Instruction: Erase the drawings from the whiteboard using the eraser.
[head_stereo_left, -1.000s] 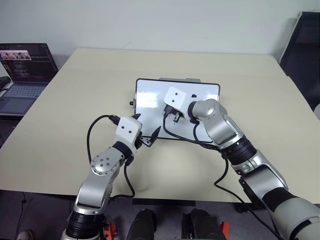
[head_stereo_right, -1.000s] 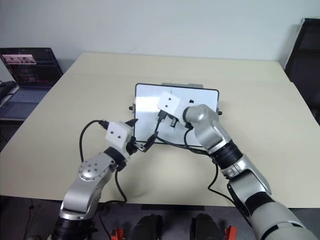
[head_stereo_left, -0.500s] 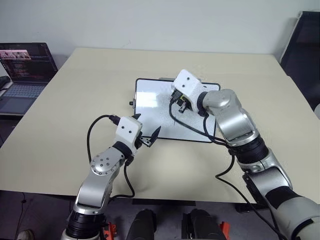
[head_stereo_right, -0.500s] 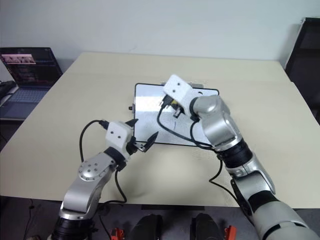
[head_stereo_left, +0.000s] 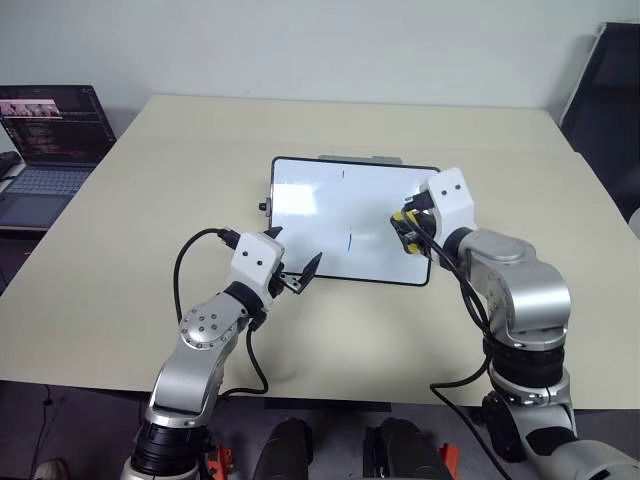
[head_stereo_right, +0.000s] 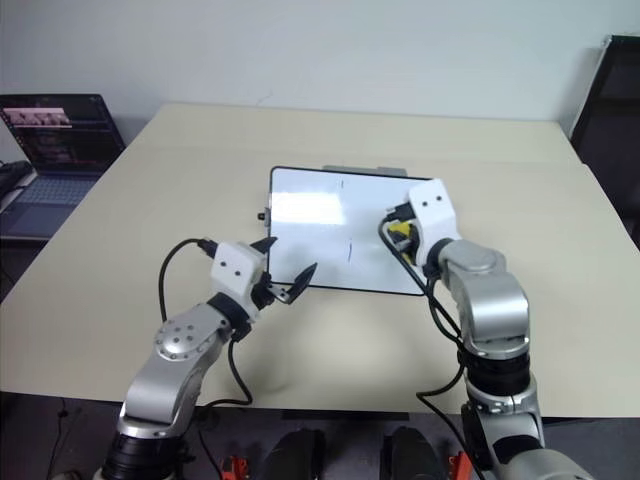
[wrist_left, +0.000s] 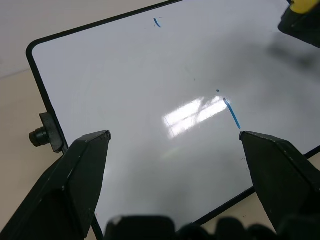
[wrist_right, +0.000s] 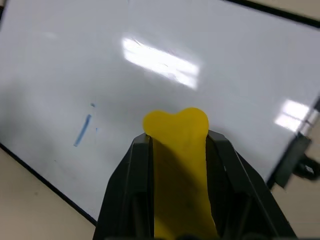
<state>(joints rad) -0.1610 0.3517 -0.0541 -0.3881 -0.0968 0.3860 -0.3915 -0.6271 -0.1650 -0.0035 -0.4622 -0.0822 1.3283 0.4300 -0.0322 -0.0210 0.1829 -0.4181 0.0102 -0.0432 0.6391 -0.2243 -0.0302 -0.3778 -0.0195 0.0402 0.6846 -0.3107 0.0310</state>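
Though mostly wiped, "i"-like drawings (head_stereo_left: 350, 240)

Glossy whiteboard (head_stereo_left: 330, 215) catching glare, smooth black frame; the eraser (wrist_right: 179, 165) looks soft, matt yellow; the table (head_stereo_left: 150, 200) is smooth matt beige.

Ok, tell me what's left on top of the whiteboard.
On the whiteboard: one short blue stroke with a dot above it, and a tiny blue tick near the far edge. The right gripper, holding the eraser, covers the right edge.
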